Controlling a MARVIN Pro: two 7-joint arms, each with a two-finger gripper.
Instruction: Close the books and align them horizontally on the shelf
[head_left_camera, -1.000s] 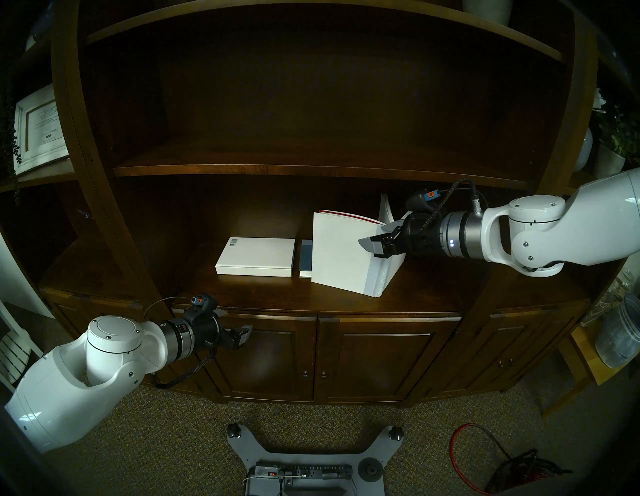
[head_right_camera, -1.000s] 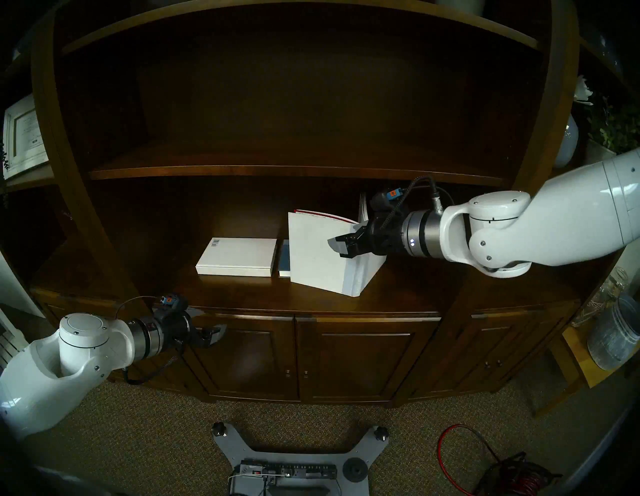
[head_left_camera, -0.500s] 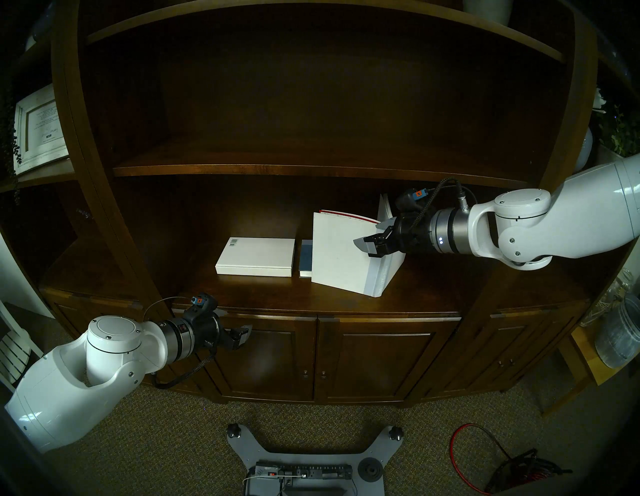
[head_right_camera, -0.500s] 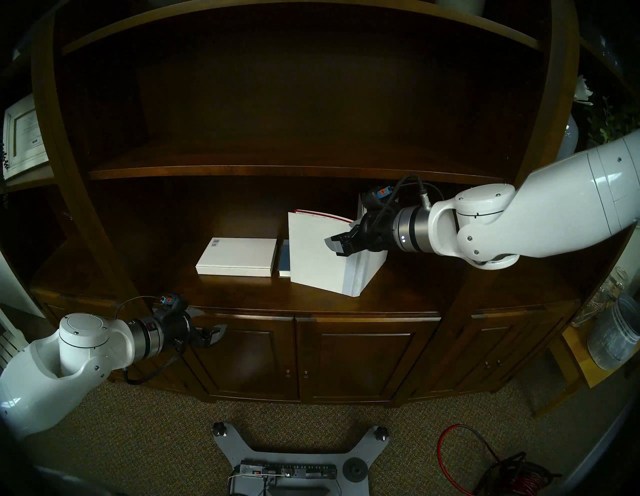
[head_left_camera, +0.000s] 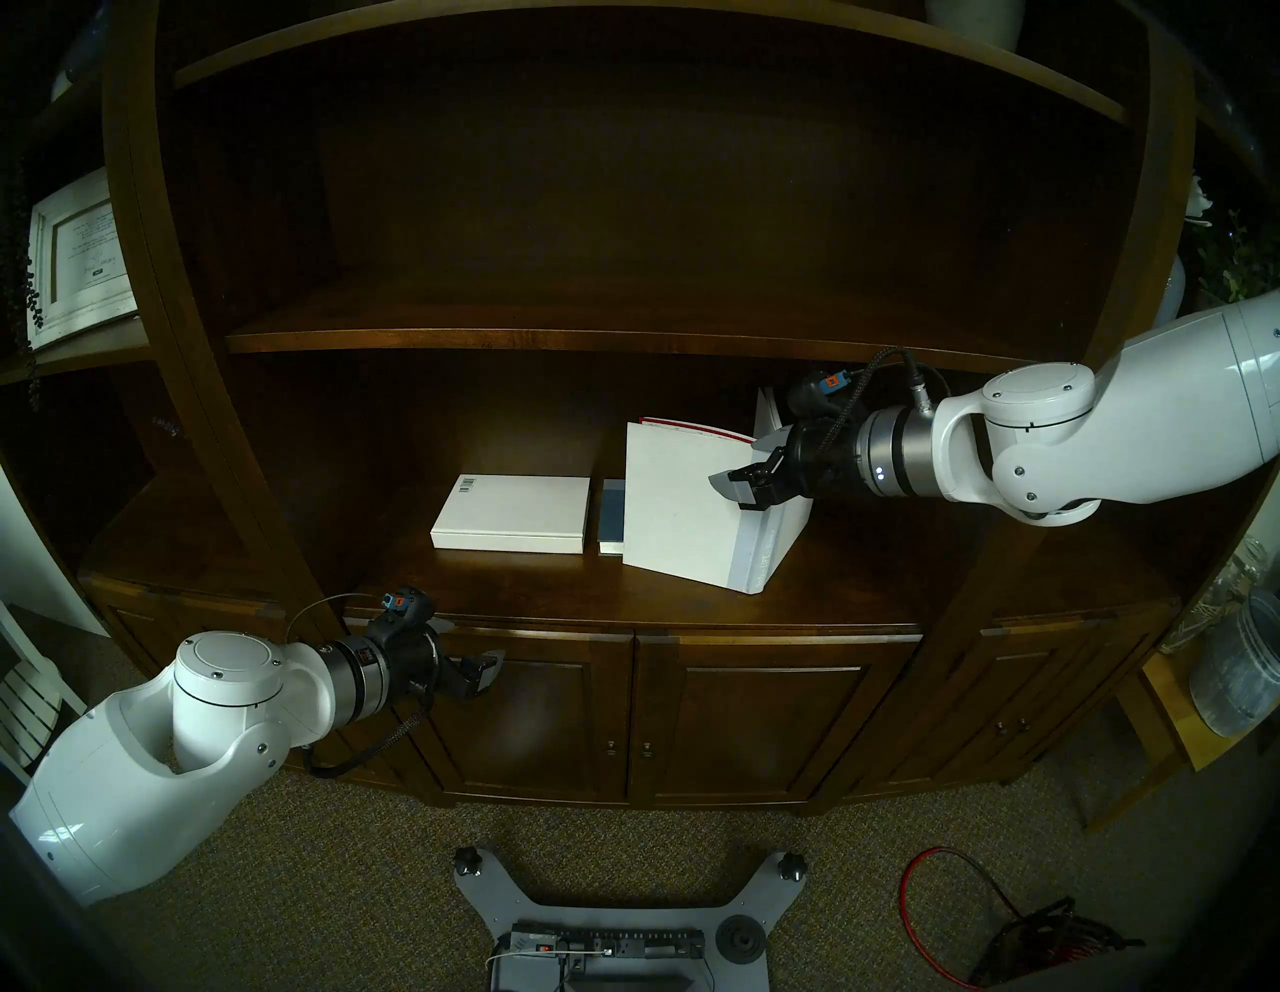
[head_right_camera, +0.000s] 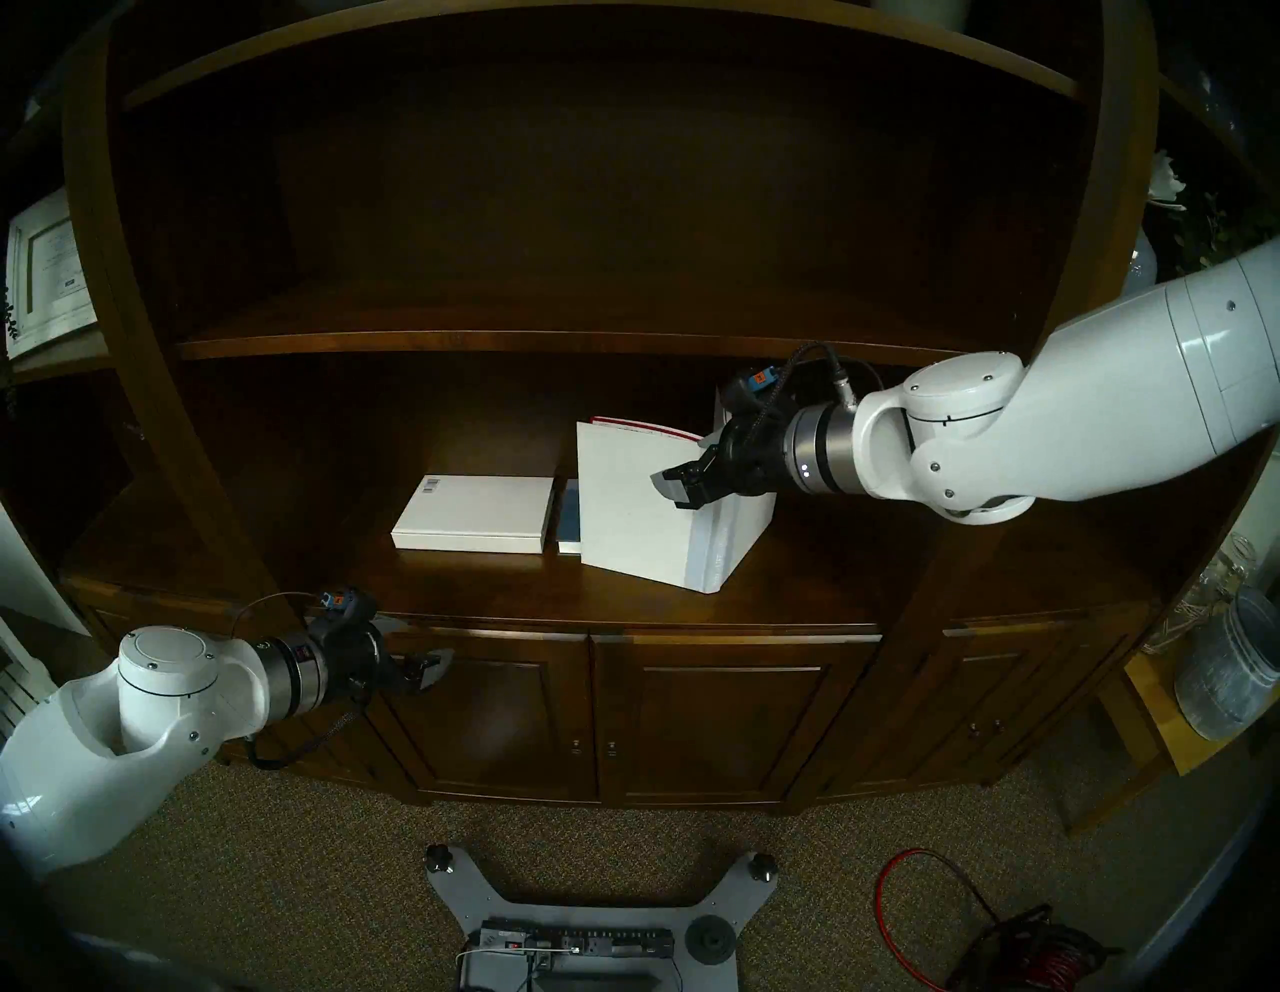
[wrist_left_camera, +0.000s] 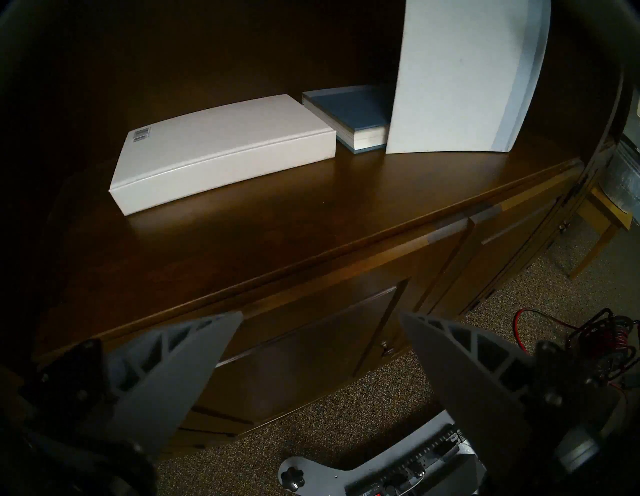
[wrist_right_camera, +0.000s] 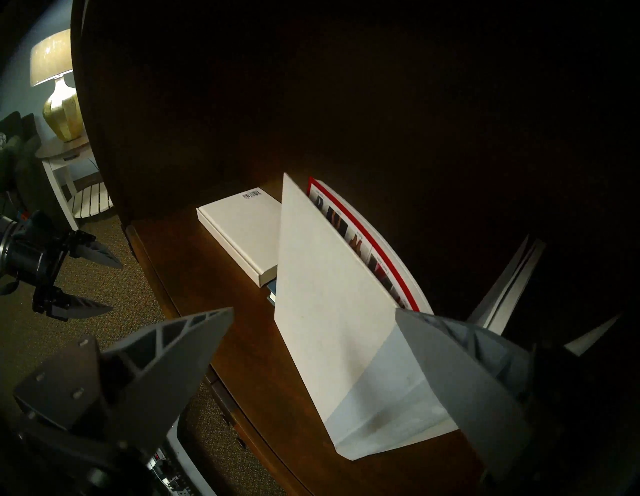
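Observation:
The white book with a barcode (head_left_camera: 512, 512) lies flat on the dark wooden shelf (head_left_camera: 485, 596). The blue book (head_left_camera: 611, 519) lies flat beside it on the right, partly hidden by the larger white book (head_left_camera: 682, 512). That one stands open on its edge, with a red-edged inner cover and a grey-blue spine strip. My right gripper (head_left_camera: 738, 464) is open at the top of its spine. In the right wrist view (wrist_right_camera: 313, 311) the front cover stands between its fingers; I cannot tell if they touch. My left gripper (head_left_camera: 481, 644) is open and empty, below the shelf's front edge.
An upper shelf board (head_left_camera: 623, 339) runs close above my right wrist. A white-framed picture (head_left_camera: 76, 256) stands far left. A clear jar (head_left_camera: 1240, 665) sits on a side table at the right. A red cable (head_left_camera: 970, 900) and my base (head_left_camera: 609, 921) are on the carpet.
My right gripper has crept a little left at the open book's spine, and the arm behind it has risen. The books and my left arm have not moved.

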